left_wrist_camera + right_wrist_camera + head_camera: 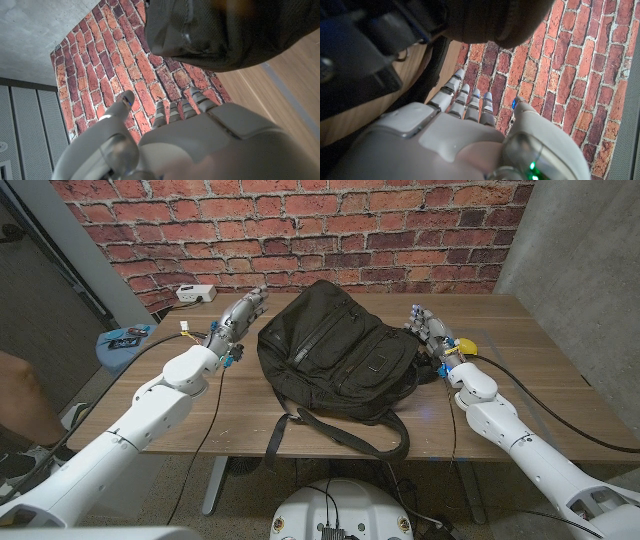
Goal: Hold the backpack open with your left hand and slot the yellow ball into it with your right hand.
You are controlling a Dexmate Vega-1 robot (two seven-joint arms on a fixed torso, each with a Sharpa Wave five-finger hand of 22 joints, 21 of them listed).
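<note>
Black backpack (pixel 338 360) mid-surface, empty spread left hand (pixel 241 311) and right hand (pixel 427 330) flanking it, yellow ball (pixel 466 345) beside the right.

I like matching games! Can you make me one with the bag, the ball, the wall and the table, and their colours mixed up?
Things:
1. backpack
2. ball
3. wall
4. table

Colours:
A. yellow
B. red brick
C. black
D. brown wood

Pairs: 1-C, 2-A, 3-B, 4-D. The ball peeks out just behind the robot's right hand, beside the backpack.
</note>
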